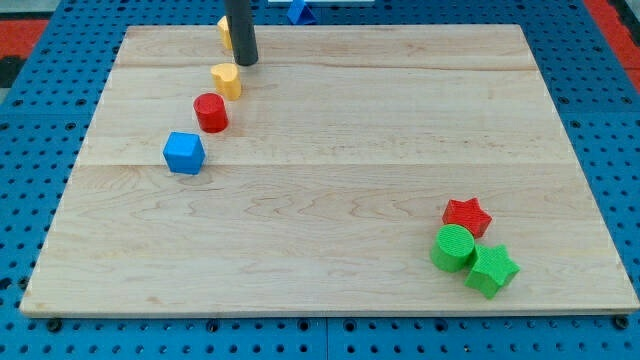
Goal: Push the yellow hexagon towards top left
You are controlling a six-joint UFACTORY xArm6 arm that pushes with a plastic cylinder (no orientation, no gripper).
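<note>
My tip point(245, 63) rests on the board near the view's top, left of centre. A yellow block point(224, 32), partly hidden behind the rod, sits just up and left of the tip; its shape cannot be made out fully. A second yellow block point(227, 80), heart-like, lies just below and left of the tip, close to it. Below that, in a diagonal line toward the view's left, come a red cylinder point(211, 112) and a blue block point(184, 153).
A red star point(467, 216), a green cylinder point(453, 247) and a green star point(491, 270) cluster at the board's bottom right. A blue piece point(298, 11) lies off the wooden board point(330, 190) at the view's top.
</note>
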